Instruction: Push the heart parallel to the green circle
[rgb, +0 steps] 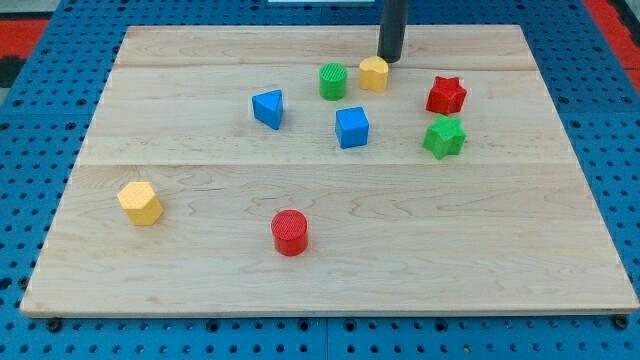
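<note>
The yellow heart (373, 73) sits near the view's top, just right of the green circle (333, 81), with a small gap between them. My tip (389, 58) comes down from the view's top and stands at the heart's upper right edge, touching or almost touching it. The heart and the green circle are roughly side by side in a row.
A blue triangle (268, 108) lies left of the green circle, a blue cube (352, 127) below it. A red star (446, 96) and a green star (444, 137) lie to the right. A yellow hexagon (140, 203) and a red cylinder (290, 232) lie lower left on the wooden board (330, 270).
</note>
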